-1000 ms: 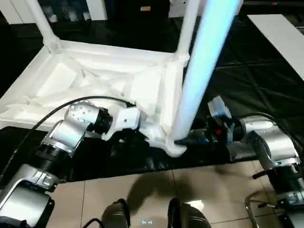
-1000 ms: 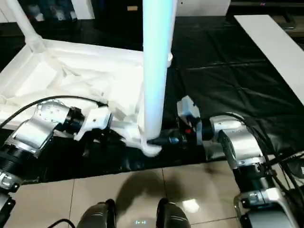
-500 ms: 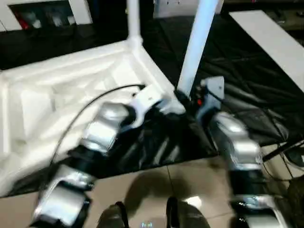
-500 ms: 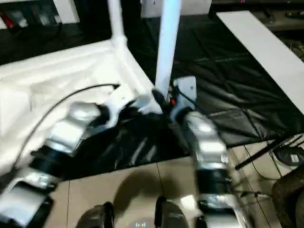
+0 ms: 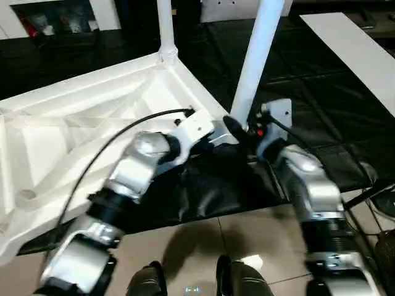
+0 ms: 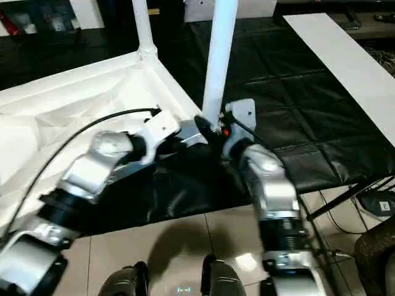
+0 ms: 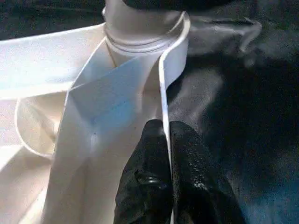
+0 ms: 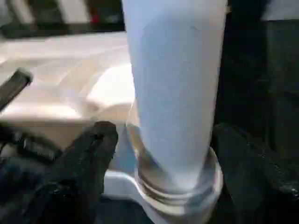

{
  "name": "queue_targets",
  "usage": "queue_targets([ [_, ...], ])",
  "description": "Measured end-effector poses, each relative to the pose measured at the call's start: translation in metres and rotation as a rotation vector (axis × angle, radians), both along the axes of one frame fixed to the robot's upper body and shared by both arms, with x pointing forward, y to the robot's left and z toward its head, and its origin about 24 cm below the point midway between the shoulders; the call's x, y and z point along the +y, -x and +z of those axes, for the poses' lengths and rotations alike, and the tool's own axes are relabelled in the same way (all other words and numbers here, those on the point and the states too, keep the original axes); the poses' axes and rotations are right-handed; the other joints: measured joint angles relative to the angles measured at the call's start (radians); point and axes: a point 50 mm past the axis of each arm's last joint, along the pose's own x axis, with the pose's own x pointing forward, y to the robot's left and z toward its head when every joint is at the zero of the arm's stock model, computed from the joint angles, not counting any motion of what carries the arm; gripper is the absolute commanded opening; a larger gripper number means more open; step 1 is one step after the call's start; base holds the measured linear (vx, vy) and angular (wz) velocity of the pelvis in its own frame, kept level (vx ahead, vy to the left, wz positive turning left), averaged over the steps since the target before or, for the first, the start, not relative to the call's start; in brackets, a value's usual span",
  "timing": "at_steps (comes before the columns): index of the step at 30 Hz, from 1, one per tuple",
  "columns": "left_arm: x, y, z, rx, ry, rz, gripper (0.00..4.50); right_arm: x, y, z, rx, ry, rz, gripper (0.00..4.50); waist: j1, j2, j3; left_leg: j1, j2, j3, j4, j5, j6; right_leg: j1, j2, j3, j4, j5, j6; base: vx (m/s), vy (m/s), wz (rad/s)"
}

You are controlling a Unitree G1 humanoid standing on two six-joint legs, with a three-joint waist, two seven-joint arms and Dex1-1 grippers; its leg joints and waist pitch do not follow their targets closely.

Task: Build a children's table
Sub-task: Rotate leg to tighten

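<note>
The children's table top [image 5: 92, 123] lies upside down on the black work table, ribs showing. One white leg [image 5: 165, 24] stands in the far corner socket. A second leg [image 5: 259, 49] stands upright in the near corner socket [image 8: 177, 191]. My right gripper [image 8: 170, 144] is open around this leg just above the socket, one black finger [image 8: 93, 154] on each side. My left gripper [image 7: 166, 128] is shut on the thin rim [image 7: 163, 84] of the top, right beside that same corner.
The black-covered work table [image 5: 321, 92] stretches to the right, with a long white board [image 5: 352, 49] at its back right. Tiled floor [image 5: 247, 234] and my feet [image 5: 185, 277] lie below the table's near edge. A stand with cables [image 6: 345, 197] is at the right.
The whole picture has swung since a second ago, so the camera moved. My left gripper keeps its hold at the same corner; the leg stays upright in its socket.
</note>
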Motion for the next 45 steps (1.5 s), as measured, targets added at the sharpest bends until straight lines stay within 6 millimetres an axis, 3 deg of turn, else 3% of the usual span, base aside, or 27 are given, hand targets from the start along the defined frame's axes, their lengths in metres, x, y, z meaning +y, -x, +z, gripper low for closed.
queue_targets([
  [7, 0.025, 0.009, -0.002, 0.026, -0.020, -0.168, 0.00, -0.031, 0.013, 0.006, -0.039, 0.154, 0.332, 3.62, 0.005, 0.000, 0.000, 0.000, 0.002, 0.000, 0.002, 0.002, 0.003, 0.000, 0.001, -0.001, 0.000, 0.001, -0.001, 0.000, 0.000, 0.00],
  [11, 0.034, 0.014, -0.003, 0.043, -0.042, -0.276, 0.00, -0.032, 0.020, 0.005, -0.025, 0.175, 0.488, 3.62, 0.010, 0.000, 0.000, 0.000, 0.002, 0.000, 0.003, 0.002, 0.003, 0.000, 0.001, -0.001, 0.000, 0.000, -0.001, 0.000, 0.000, 0.00],
  [13, 0.036, 0.018, -0.003, 0.063, -0.052, -0.337, 0.00, -0.032, 0.022, 0.005, -0.015, 0.182, 0.556, 3.62, 0.021, 0.000, 0.000, -0.001, 0.002, 0.000, 0.004, 0.002, 0.003, 0.000, 0.001, -0.001, 0.000, 0.001, -0.001, 0.000, 0.000, 0.00],
  [15, 0.038, 0.022, -0.004, 0.084, -0.060, -0.396, 0.00, -0.031, 0.023, 0.005, -0.004, 0.179, 0.619, 3.27, 0.030, 0.000, 0.000, -0.001, 0.002, 0.001, 0.004, 0.002, 0.003, 0.000, 0.000, -0.001, 0.000, 0.001, -0.002, 0.000, 0.000, 0.00],
  [18, 0.041, 0.026, -0.004, 0.102, -0.075, -0.459, 0.00, -0.031, 0.026, 0.005, 0.014, 0.189, 0.708, 3.22, 0.040, 0.000, 0.000, -0.002, 0.002, 0.001, 0.005, 0.002, 0.003, 0.000, 0.000, -0.001, 0.000, 0.002, -0.003, 0.000, 0.000, 0.00],
  [19, 0.042, 0.027, -0.004, 0.104, -0.081, -0.476, 0.00, -0.030, 0.027, 0.005, 0.018, 0.188, 0.734, 2.89, 0.043, 0.000, 0.000, -0.002, 0.002, 0.001, 0.005, 0.002, 0.003, 0.000, 0.000, -0.001, 0.000, 0.002, -0.004, 0.000, 0.000, 0.00],
  [23, 0.044, 0.029, -0.004, 0.109, -0.104, -0.527, 0.00, -0.028, 0.030, 0.002, 0.048, 0.198, 0.831, 2.72, 0.048, -0.002, 0.000, -0.002, 0.002, 0.001, 0.005, 0.002, 0.004, 0.000, 0.000, 0.000, 0.000, 0.002, -0.004, 0.000, 0.000, 0.00],
  [25, 0.043, 0.028, -0.004, 0.114, -0.110, -0.543, 0.00, -0.027, 0.031, 0.002, 0.058, 0.196, 0.864, 2.38, 0.052, -0.002, 0.000, -0.002, 0.002, 0.002, 0.005, 0.002, 0.003, 0.000, 0.000, 0.000, 0.000, 0.002, -0.003, 0.000, 0.000, 0.00],
  [30, 0.044, 0.028, -0.004, 0.119, -0.116, -0.563, 0.00, -0.026, 0.032, 0.002, 0.062, 0.198, 0.887, 2.02, 0.055, -0.002, 0.000, -0.002, 0.002, 0.002, 0.005, 0.002, 0.004, 0.000, 0.000, 0.000, 0.000, 0.002, -0.003, 0.000, 0.000, 0.00],
  [39, 0.044, 0.029, -0.004, 0.128, -0.110, -0.585, 0.00, -0.026, 0.033, 0.001, 0.100, 0.177, 0.913, 1.94, 0.058, -0.002, 0.000, -0.002, 0.002, 0.002, 0.006, 0.002, 0.003, 0.000, -0.001, 0.000, 0.000, 0.002, -0.003, 0.000, 0.000, 0.00],
  [42, 0.041, 0.028, -0.005, 0.148, -0.086, -0.557, 0.00, -0.025, 0.036, 0.000, 0.112, 0.156, 0.866, 1.94, 0.058, -0.002, 0.000, -0.001, 0.003, 0.002, 0.006, 0.001, 0.002, 0.001, -0.001, 0.000, 0.000, 0.001, -0.003, 0.000, 0.000, 0.00],
  [45, 0.041, 0.018, -0.004, 0.140, -0.054, -0.391, 0.00, -0.016, 0.029, -0.002, 0.101, 0.110, 0.652, 1.94, 0.047, -0.002, 0.000, 0.000, 0.003, 0.003, 0.006, 0.002, 0.001, 0.001, 0.000, -0.001, 0.000, 0.001, -0.001, 0.000, 0.000, 0.00],
])
